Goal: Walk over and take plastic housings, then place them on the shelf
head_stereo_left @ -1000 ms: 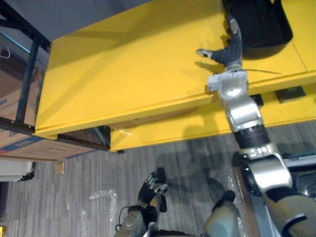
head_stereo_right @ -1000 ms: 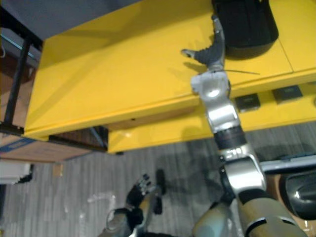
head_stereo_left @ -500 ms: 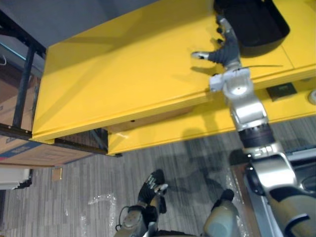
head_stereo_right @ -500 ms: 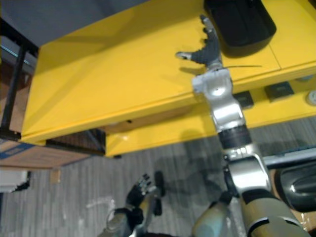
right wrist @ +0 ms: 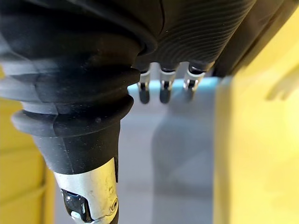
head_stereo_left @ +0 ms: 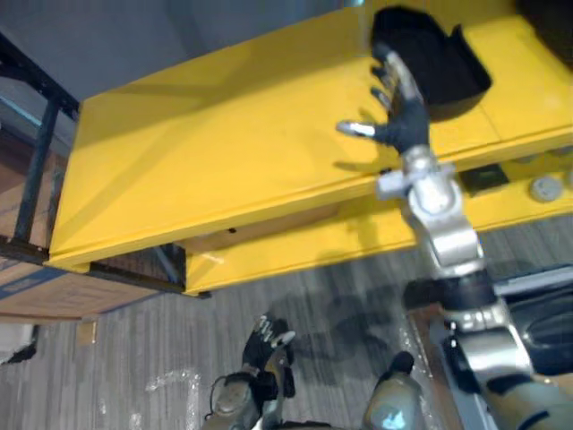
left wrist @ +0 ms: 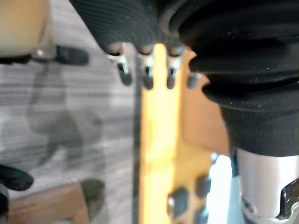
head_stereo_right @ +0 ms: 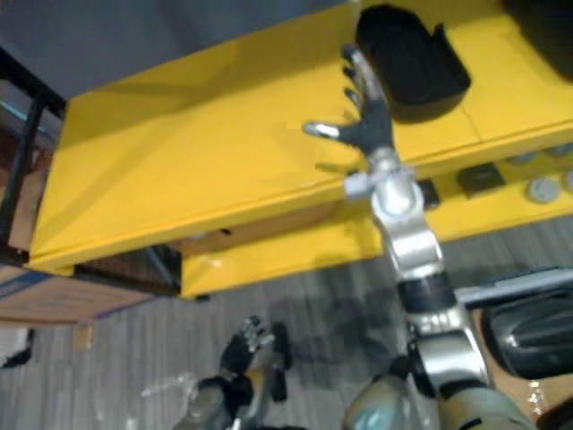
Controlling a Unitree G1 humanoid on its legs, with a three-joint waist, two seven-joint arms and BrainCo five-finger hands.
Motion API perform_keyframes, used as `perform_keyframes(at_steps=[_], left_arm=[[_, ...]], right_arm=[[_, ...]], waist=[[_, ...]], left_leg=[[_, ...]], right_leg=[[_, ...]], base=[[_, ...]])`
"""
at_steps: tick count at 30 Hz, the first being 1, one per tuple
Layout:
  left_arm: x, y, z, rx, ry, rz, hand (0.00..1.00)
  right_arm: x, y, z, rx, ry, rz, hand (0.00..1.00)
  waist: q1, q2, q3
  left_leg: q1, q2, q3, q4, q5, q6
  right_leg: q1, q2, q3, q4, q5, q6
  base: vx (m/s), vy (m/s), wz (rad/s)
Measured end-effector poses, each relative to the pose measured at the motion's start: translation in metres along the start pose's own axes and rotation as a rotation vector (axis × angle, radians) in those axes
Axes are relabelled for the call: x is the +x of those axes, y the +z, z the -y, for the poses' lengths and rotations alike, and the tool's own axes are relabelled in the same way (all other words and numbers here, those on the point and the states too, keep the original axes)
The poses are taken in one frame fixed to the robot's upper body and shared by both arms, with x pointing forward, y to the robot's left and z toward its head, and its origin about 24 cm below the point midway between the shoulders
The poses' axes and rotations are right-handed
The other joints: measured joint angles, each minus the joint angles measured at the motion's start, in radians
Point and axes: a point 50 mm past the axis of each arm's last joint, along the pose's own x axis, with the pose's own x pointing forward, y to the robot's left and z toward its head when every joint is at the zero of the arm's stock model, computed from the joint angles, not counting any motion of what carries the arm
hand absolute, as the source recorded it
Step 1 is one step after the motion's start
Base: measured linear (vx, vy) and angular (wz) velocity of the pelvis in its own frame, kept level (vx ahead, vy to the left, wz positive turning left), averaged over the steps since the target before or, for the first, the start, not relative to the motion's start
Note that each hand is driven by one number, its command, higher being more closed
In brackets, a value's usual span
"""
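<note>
- Shelf (head_stereo_left: 224, 152): yellow, two tiers, with a broad flat top. The top is mostly bare, so there is room to set parts down.
- Lower tier (head_stereo_left: 358, 237): a yellow ledge sticking out beneath the top.
- Housing (head_stereo_left: 430, 63): black plastic with an open hollow. It lies on the shelf top towards the far right corner and neither hand holds it. Judged from the task, it is either already placed or waiting to be picked up.
- Right hand (head_stereo_left: 405, 116): raised over the shelf top just beside the housing's near edge. The fingers are spread straight, the thumb is out to the side, and it grips nothing. Whether it touches the housing cannot be told.
- Left hand (head_stereo_left: 269, 345): hangs low over the floor with the fingers relaxed and empty, apparently idle.
- Small parts (head_stereo_left: 543, 188): a grey disc and a dark square on the lower tier, probably stored stock.
</note>
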Motion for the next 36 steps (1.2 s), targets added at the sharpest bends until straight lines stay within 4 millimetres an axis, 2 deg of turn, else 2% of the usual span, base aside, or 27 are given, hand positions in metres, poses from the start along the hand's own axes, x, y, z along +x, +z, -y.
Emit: perform_keyframes(at_steps=[2, 3, 5, 6, 8, 10, 11, 13, 14, 15, 16, 21, 25, 29, 32, 36], left_arm=[[-0.002, -0.001, -0.005, -0.006, 0.036, 0.002, 0.00], [-0.002, 0.000, -0.006, -0.001, 0.044, 0.005, 0.00], [-0.001, 0.003, -0.009, 0.027, 0.070, 0.022, 0.00], [-0.001, 0.004, -0.009, 0.030, 0.070, 0.024, 0.00], [0.000, 0.006, -0.009, 0.060, 0.084, 0.032, 0.00], [0.002, 0.008, -0.008, 0.075, 0.087, 0.031, 0.00], [0.003, 0.009, -0.008, 0.094, 0.085, 0.028, 0.00], [0.004, 0.008, -0.007, 0.133, 0.083, 0.009, 0.00], [0.005, 0.009, -0.007, 0.144, 0.083, 0.007, 0.00], [0.005, 0.009, -0.008, 0.151, 0.089, 0.002, 0.00], [0.005, 0.009, -0.011, 0.157, 0.100, -0.002, 0.00], [0.000, 0.003, -0.017, 0.187, 0.088, -0.023, 0.00], [-0.001, -0.003, -0.008, 0.232, -0.008, -0.045, 0.00], [-0.004, -0.017, 0.017, 0.301, -0.160, -0.093, 0.00], [-0.002, -0.019, 0.039, 0.334, -0.273, -0.097, 0.00], [0.002, -0.014, 0.050, 0.352, -0.314, -0.085, 0.00]], right_arm=[[-0.028, -0.016, 0.015, 0.019, -0.098, -0.060, 0.00], [-0.035, -0.019, 0.019, 0.024, -0.126, -0.071, 0.00], [-0.067, -0.029, 0.035, 0.037, -0.249, -0.117, 0.00], [-0.075, -0.032, 0.038, 0.040, -0.274, -0.131, 0.00], [-0.108, -0.044, 0.049, 0.039, -0.362, -0.208, 0.00], [-0.129, -0.055, 0.056, 0.047, -0.426, -0.275, 0.00], [-0.135, -0.058, 0.057, 0.055, -0.449, -0.298, 0.00], [-0.162, -0.068, 0.065, 0.101, -0.566, -0.372, 0.00], [-0.169, -0.070, 0.066, 0.126, -0.597, -0.380, 0.00], [-0.185, -0.074, 0.069, 0.156, -0.663, -0.404, 0.00], [-0.200, -0.076, 0.072, 0.172, -0.721, -0.426, 0.00], [-0.250, -0.084, 0.079, 0.244, -0.913, -0.488, 0.00], [-0.273, -0.082, 0.080, 0.284, -1.012, -0.480, 0.00], [-0.287, -0.081, 0.077, 0.344, -1.081, -0.464, 0.00], [-0.294, -0.081, 0.073, 0.369, -1.067, -0.468, 0.00], [-0.290, -0.085, 0.063, 0.424, -0.966, -0.472, 0.00]], waist=[[-0.021, -0.021, -0.052], [-0.024, -0.028, -0.063], [-0.042, -0.053, -0.103], [-0.047, -0.059, -0.110], [-0.060, -0.080, -0.155], [-0.076, -0.093, -0.173], [-0.079, -0.097, -0.178], [-0.103, -0.105, -0.192], [-0.104, -0.106, -0.192], [-0.106, -0.107, -0.198], [-0.110, -0.107, -0.202], [-0.151, -0.117, -0.228], [-0.165, -0.119, -0.236], [-0.213, -0.144, -0.257], [-0.231, -0.153, -0.272], [-0.243, -0.152, -0.277]], left_leg=[[0.005, 0.003, 0.008, 0.000, -0.013, -0.003], [0.008, 0.005, 0.013, 0.000, -0.016, -0.005], [0.031, 0.018, 0.038, -0.001, -0.030, -0.012], [0.039, 0.022, 0.043, -0.001, -0.034, -0.014], [0.058, 0.037, 0.073, -0.001, -0.045, -0.025], [0.074, 0.048, 0.091, -0.001, -0.051, -0.032], [0.080, 0.051, 0.099, -0.001, -0.052, -0.034], [0.099, 0.060, 0.122, -0.001, -0.058, -0.040], [0.106, 0.063, 0.133, -0.001, -0.060, -0.042], [0.117, 0.068, 0.152, -0.001, -0.065, -0.045], [0.127, 0.073, 0.166, -0.001, -0.068, -0.048], [0.138, 0.086, 0.207, -0.001, -0.083, -0.059], [0.174, 0.089, 0.282, -0.001, -0.106, -0.066], [0.221, 0.108, 0.382, -0.001, -0.122, -0.089], [0.255, 0.120, 0.443, 0.000, -0.133, -0.102], [0.281, 0.131, 0.481, 0.001, -0.144, -0.115]], right_leg=[[0.027, 0.014, -0.002, -0.061, 0.022, 0.005], [0.034, 0.019, -0.001, -0.076, 0.030, 0.005], [0.065, 0.042, 0.010, -0.139, 0.049, 0.004], [0.074, 0.047, 0.012, -0.149, 0.050, 0.003], [0.078, 0.064, 0.036, -0.168, 0.052, 0.001], [0.083, 0.078, 0.055, -0.177, 0.056, -0.004], [0.084, 0.081, 0.059, -0.180, 0.057, -0.006], [0.086, 0.090, 0.083, -0.186, 0.060, -0.009], [0.086, 0.092, 0.090, -0.187, 0.060, -0.010], [0.082, 0.099, 0.110, -0.190, 0.062, -0.013], [0.082, 0.103, 0.121, -0.191, 0.062, -0.014], [0.064, 0.119, 0.160, -0.193, 0.062, -0.016], [0.043, 0.126, 0.232, -0.190, 0.064, -0.013], [0.017, 0.160, 0.318, -0.192, 0.069, -0.009], [0.010, 0.185, 0.370, -0.202, 0.081, -0.020], [0.008, 0.206, 0.406, -0.207, 0.085, -0.024]], base=[[0.06, -0.008, -0.12], [0.08, -0.024, -0.26], [0.06, -0.028, -0.30], [0.05, -0.035, -0.28], [0.06, -0.041, -0.34], [0.04, -0.027, -0.31], [0.03, -0.025, -0.35], [0.02, -0.015, -0.31], [0.00, -0.003, -0.40], [0.00, -0.006, -0.43], [0.00, -0.008, -0.38], [0.01, -0.011, -0.26], [0.02, 0.020, -0.49], [0.08, 0.017, -0.65], [0.08, 0.013, -0.58], [0.07, 0.007, -0.33]])
